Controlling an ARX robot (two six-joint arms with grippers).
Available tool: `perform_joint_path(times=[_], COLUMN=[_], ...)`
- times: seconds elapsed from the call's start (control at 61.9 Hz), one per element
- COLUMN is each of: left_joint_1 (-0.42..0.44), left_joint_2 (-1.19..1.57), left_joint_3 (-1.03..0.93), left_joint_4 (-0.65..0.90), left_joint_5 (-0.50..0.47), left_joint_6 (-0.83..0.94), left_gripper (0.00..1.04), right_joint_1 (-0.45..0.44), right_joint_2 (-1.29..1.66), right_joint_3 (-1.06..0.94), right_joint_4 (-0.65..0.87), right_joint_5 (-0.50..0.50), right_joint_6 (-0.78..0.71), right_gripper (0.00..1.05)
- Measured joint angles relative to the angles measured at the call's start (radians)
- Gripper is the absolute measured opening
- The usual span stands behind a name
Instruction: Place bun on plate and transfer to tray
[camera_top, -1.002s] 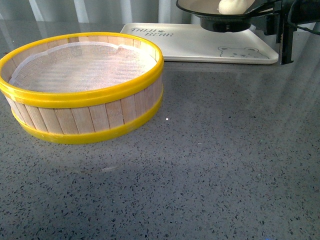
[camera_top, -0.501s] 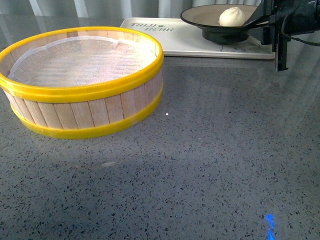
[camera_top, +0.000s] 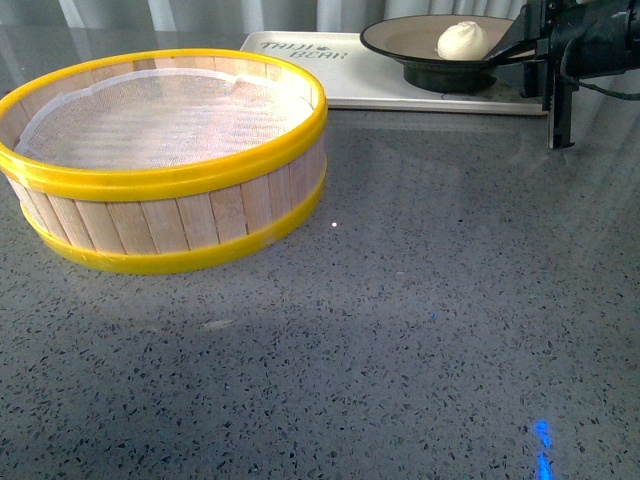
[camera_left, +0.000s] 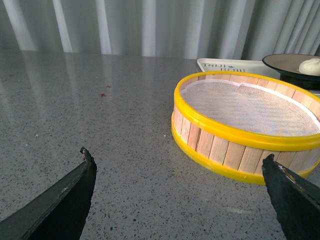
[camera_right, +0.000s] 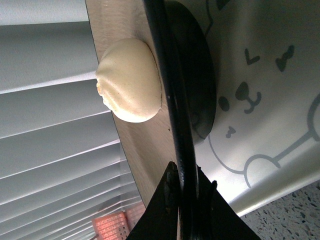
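Lowered onto the tray (camera_top: 350, 75), the plate (camera_top: 440, 45) with bun (camera_top: 461, 40) is gripped by the right gripper (camera_top: 520, 45); release remains, while the left gripper (camera_left: 180, 200) is spread open.

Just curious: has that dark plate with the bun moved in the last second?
Yes. The plate came down onto the tray.

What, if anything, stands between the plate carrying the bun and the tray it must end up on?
Nothing visible does. The plate, with the bun on it, is already over the tray, its base apparently at the tray's surface. The right gripper clamps the plate's rim. The steamer basket sits apart, nearer the camera.
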Motion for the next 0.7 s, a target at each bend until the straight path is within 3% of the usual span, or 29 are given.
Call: perform_joint_path(times=[0.291,0.404,0.582,0.695], left_joint_1=[0.000,0.000,0.000,0.000], left_joint_2=[0.000,0.000,0.000,0.000], left_joint_3=[0.000,0.000,0.000,0.000], left_joint_4=[0.000,0.000,0.000,0.000], left_joint_5=[0.000,0.000,0.000,0.000], left_joint_6=[0.000,0.000,0.000,0.000], left_gripper=[0.98,0.98,0.98,0.98], right_joint_1=[-0.002,-0.005,-0.010,-0.015], right_joint_2=[0.002,0.002,0.001,-0.029], right_joint_3=[0.000,0.000,-0.001,-0.056], right_joint_4=[0.000,0.001,0.005,0.043], right_joint_5=[-0.002,-0.001,-0.003,0.000], right_joint_6=[-0.003,-0.003,-0.003,0.000], right_gripper=[0.05,0.28,0.53,0.79])
